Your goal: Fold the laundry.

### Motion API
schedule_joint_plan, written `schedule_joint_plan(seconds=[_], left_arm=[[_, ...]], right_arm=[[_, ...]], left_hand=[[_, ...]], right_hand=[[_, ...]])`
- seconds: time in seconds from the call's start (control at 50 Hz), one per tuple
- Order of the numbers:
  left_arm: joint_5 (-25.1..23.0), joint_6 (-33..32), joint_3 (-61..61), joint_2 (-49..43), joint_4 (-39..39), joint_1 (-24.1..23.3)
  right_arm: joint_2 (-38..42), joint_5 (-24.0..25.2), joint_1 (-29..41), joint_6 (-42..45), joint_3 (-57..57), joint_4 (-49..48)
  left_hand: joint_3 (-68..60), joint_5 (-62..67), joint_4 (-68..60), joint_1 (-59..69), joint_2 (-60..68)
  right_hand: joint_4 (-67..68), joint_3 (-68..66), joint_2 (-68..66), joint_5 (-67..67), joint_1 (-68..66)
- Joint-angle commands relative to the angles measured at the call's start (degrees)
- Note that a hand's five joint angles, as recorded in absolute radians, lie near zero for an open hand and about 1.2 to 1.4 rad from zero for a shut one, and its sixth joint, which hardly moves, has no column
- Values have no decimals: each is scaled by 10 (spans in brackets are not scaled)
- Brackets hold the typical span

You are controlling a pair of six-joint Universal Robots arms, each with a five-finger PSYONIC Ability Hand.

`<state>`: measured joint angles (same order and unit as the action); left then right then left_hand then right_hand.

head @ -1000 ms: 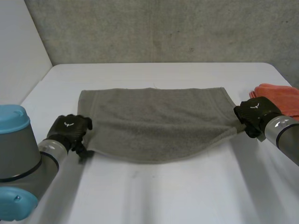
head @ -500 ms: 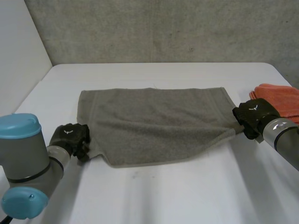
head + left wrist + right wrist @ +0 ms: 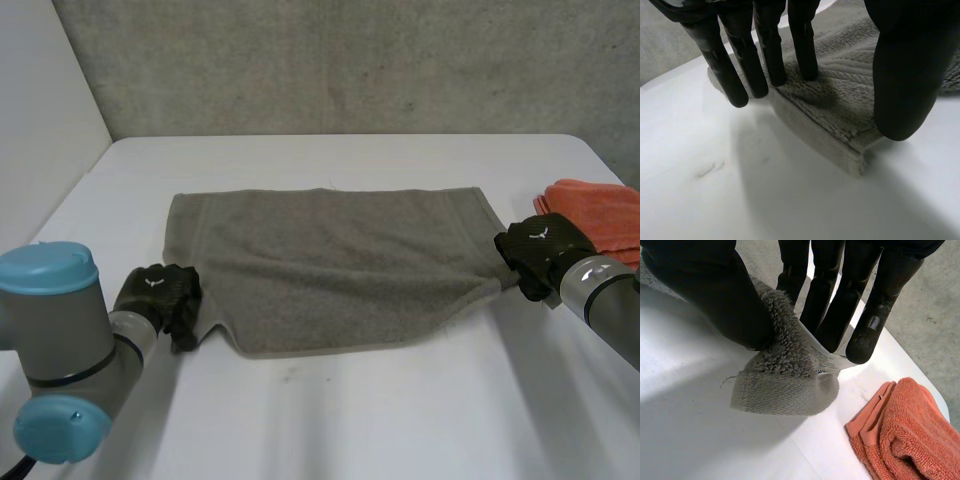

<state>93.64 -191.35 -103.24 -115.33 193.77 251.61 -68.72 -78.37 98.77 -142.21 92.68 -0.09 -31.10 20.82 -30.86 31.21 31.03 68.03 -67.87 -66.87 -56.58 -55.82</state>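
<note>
A grey towel [image 3: 330, 260] lies spread across the middle of the white table [image 3: 400, 420]. My left hand [image 3: 160, 297] is at its near left corner. In the left wrist view its straight fingers [image 3: 765, 60] rest their tips on the towel's hem [image 3: 840, 100], and the thumb stands over the corner, which is bent up off the table. My right hand [image 3: 537, 252] holds the near right corner. In the right wrist view the thumb [image 3: 705, 290] and the fingers pinch that corner [image 3: 785, 385], where a white label [image 3: 822, 358] shows.
A folded orange cloth [image 3: 600, 212] lies at the table's right edge, just behind my right hand, and it is beside that hand's fingertips in the right wrist view [image 3: 905, 435]. A grey wall runs along the table's far side.
The towel's near edge still sags loosely between both hands. My left hand has come lower and nearer with the left corner. My right hand has shifted slightly left.
</note>
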Motion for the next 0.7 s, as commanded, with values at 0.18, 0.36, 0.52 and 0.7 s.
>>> schedule_joint_plan(seconds=[0.18,0.36,0.52,0.7], left_arm=[[2,-26,68,-60,1,-2],[6,-62,73,-31,-4,4],[1,-175,9,153,-70,15],[1,-425,-85,267,-241,46]], right_arm=[[0,0,-2,0,1,-2],[-16,-3,-5,4,-11,8],[-124,1,-7,40,-48,141],[-164,2,-46,190,-69,389]], left_hand=[[-458,461,-460,457,459],[-489,492,-491,488,490],[-489,492,-491,488,490],[-489,492,-491,488,490]], right_hand=[[120,-121,-131,-134,-242],[120,-121,-131,-134,-242],[120,-121,-131,-134,-242],[120,-121,-131,-134,-242]])
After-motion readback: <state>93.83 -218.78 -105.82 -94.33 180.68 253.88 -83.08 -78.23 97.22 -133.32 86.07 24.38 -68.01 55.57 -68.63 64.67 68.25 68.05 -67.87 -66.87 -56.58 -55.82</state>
